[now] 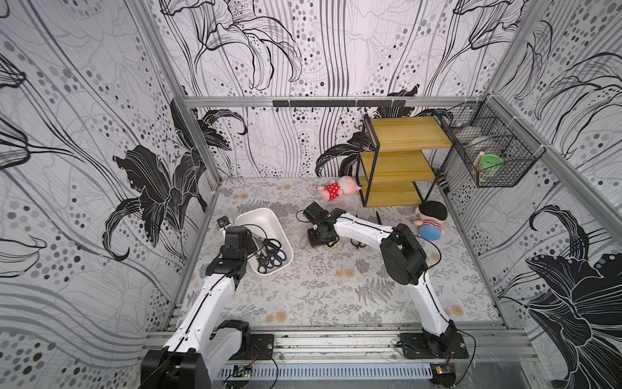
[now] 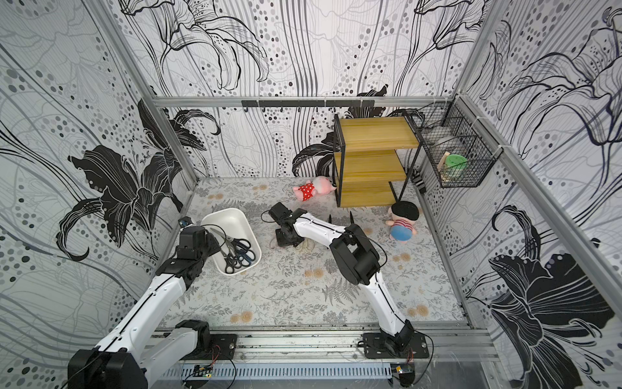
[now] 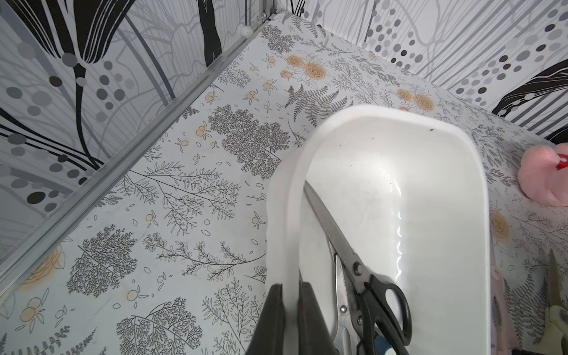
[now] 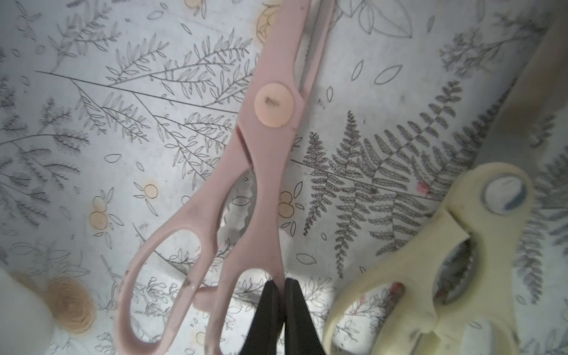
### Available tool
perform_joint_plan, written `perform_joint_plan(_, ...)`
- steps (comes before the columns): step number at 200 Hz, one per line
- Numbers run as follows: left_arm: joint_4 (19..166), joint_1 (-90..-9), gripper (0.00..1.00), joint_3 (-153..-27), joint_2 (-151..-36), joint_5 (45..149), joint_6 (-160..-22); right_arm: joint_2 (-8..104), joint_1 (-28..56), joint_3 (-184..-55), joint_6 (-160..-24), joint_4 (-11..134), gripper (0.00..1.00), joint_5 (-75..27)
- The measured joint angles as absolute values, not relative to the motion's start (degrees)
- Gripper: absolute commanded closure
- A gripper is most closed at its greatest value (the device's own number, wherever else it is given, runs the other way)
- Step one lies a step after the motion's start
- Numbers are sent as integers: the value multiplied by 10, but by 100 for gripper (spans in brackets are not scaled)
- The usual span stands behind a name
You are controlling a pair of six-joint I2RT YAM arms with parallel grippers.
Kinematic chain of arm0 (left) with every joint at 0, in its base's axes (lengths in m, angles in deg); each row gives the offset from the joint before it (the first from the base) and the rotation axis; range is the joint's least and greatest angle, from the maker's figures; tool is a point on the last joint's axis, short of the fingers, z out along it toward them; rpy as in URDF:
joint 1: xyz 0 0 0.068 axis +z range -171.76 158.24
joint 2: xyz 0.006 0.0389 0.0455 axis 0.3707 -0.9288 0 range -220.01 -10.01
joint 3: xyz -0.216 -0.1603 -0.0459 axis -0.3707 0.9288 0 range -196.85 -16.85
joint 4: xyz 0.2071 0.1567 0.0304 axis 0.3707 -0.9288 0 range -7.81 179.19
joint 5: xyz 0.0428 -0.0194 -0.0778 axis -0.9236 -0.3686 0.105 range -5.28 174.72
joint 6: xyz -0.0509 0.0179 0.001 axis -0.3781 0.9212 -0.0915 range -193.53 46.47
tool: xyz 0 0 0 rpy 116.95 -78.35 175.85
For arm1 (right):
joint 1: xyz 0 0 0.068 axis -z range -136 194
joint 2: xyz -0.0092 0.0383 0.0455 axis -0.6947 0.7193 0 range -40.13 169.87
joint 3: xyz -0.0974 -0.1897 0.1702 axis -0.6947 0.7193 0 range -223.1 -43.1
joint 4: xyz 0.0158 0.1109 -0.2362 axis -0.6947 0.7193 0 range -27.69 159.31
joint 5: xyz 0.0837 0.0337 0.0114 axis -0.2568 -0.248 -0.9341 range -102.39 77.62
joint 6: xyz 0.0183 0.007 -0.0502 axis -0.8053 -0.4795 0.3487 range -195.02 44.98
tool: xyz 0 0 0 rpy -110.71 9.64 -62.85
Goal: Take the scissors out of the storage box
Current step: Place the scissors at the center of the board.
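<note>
The left end effector (image 3: 290,287) is pinched on the wall of the box (image 3: 430,184). In a top view the scissors (image 1: 271,252) inside lie just at its 4 o'clock, with long axes running 11 to 5 and handles at 5. Well apart toward 3, the right end effector (image 4: 281,282) is pinched on a handle of the pink pair (image 4: 270,172), flat on the desk (image 4: 92,123) beside the cream pair (image 4: 445,246). The left arm is nearer, though occupied.
</note>
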State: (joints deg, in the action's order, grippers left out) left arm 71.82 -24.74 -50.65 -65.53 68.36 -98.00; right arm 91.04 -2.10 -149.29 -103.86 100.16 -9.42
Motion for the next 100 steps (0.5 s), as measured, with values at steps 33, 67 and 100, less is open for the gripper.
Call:
perform_joint_plan(33, 784, -247, 100, -455, -630, 691, -969, 914, -21, -1493, -1032, 1002, 98, -81)
perform_joint_plan(67, 860, -247, 100, -417, -593, 708, -956, 920, -21, -1500, -1026, 1005, 83, -72)
perform_joint_plan(100, 899, -251, 100, -405, -570, 719, -943, 923, -21, -1510, -1017, 1008, 75, -67)
